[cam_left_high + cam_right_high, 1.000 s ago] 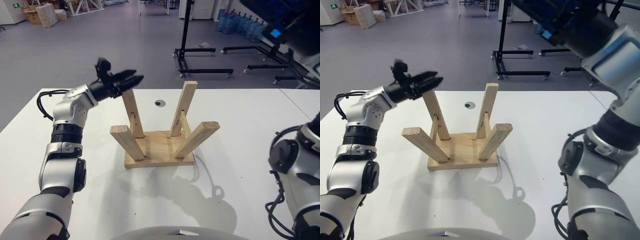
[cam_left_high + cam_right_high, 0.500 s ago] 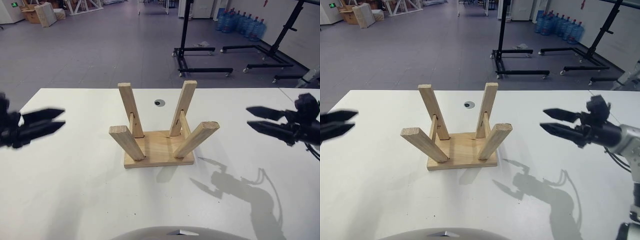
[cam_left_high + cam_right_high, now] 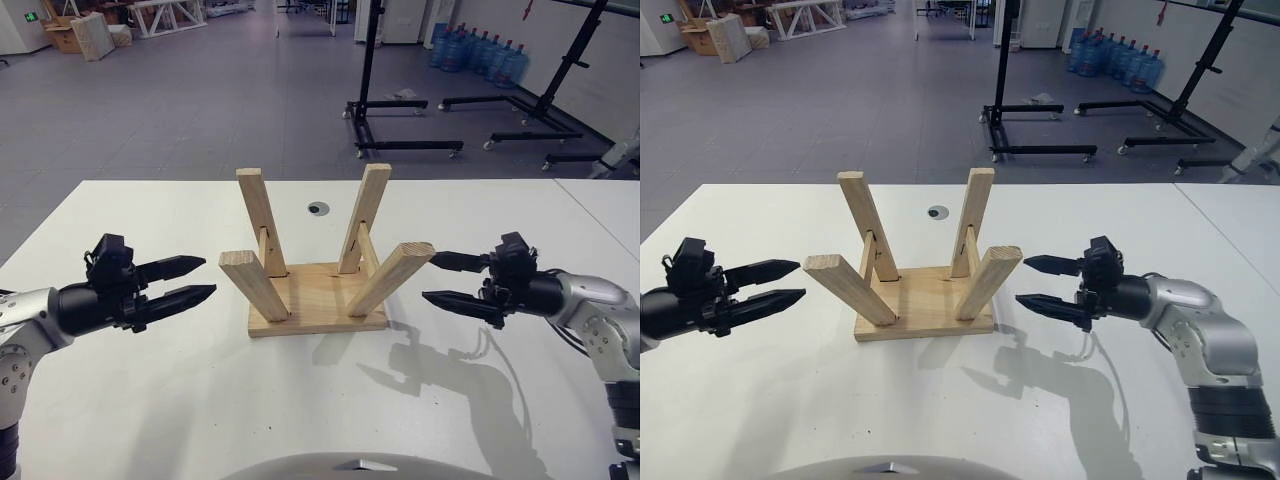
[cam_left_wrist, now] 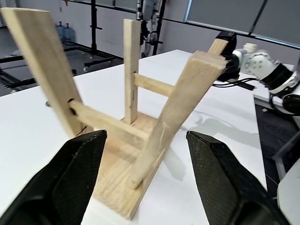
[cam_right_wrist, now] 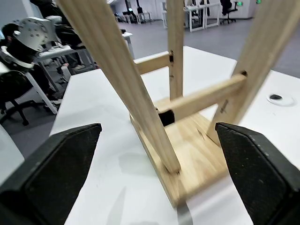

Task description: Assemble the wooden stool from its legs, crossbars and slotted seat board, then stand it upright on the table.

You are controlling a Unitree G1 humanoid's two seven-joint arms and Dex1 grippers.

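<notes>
**Inspector:** Where was the stool at the time of inspection?

**Officer:** The stool [image 3: 318, 290] stood upside down on the white table [image 3: 150, 400]. Its seat board [image 3: 330, 318] lay flat on the surface, and the four legs [image 3: 262, 220] pointed upward and splayed outward. It sat between the two sets of fingers, directly ahead of each.

**Inspector:** And the crossbars?

**Officer:** The crossbars [image 4: 108, 123] ran from leg to leg on either side. In the wrist views they met the legs at their slots, partway up, clear of the board.

**Inspector:** What was the condition of the left gripper?

**Officer:** The left gripper [image 3: 208, 275] hung well above the tabletop with its two fingers spread apart and nothing between them. The fingertips pointed at the stool. The nearer left leg [image 3: 254, 284] stood just beyond them, in line with the gap, and was not gripped.

**Inspector:** And the right gripper?

**Officer:** It mirrored the left. The right gripper [image 3: 430, 277] was level with the other one, fingers parted and holding nothing. The nearer right leg [image 3: 393, 278] leaned toward it, with its top end just beside the upper fingertip. I could not tell whether the two touched.

**Inspector:** Anything else on the table?

**Officer:** A small round hole [image 3: 318, 208] in the tabletop, beyond the stool and well apart from both sets of fingers.
</notes>
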